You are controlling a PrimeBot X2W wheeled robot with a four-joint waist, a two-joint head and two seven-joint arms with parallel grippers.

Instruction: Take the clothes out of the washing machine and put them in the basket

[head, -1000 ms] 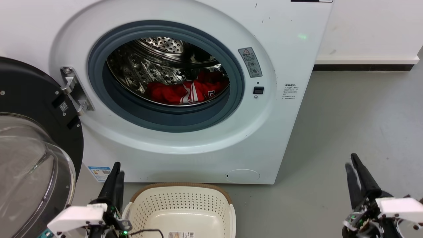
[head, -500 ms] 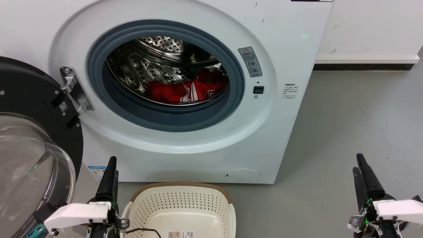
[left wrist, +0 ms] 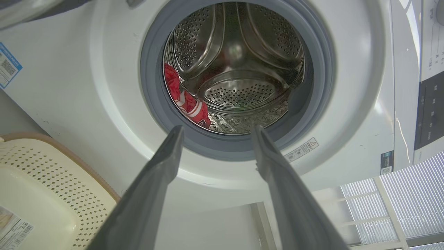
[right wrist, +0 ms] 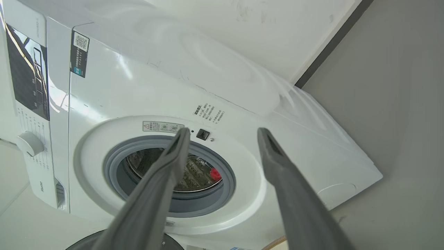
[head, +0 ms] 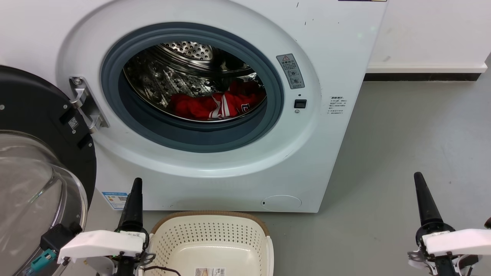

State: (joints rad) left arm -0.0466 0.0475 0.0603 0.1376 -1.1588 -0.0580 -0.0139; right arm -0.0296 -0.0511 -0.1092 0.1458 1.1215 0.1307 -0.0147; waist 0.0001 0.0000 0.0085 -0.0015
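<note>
So the washing machine [head: 337,57] was a big white front-loader, a bit scuffed, taking up most of the left and centre. Its black-rimmed glass door [head: 34,126] hung wide open on the left hinge. The round porthole had a thick grey gasket [head: 115,69], and behind it was a shiny perforated steel drum [head: 180,73].

The basket [head: 209,232] sat on the floor right in front of the machine. It was cream plastic with holes in the walls, a brown woven-look rim and a label on its bottom, with nothing in it.

The clothes [head: 215,105] were bunched low in the drum, toward the right: bright red, one piece with white stripes.

The left gripper [left wrist: 218,129] hovered near, just left of the basket. The right gripper [right wrist: 224,130] was well off to the right over bare floor. Both had their fingers spread apart and gripped nothing.

The floor [head: 414,126] was plain grey and smooth. The wall [head: 429,30] at the far right was white, with a dark strip [head: 422,78] along its base.
</note>
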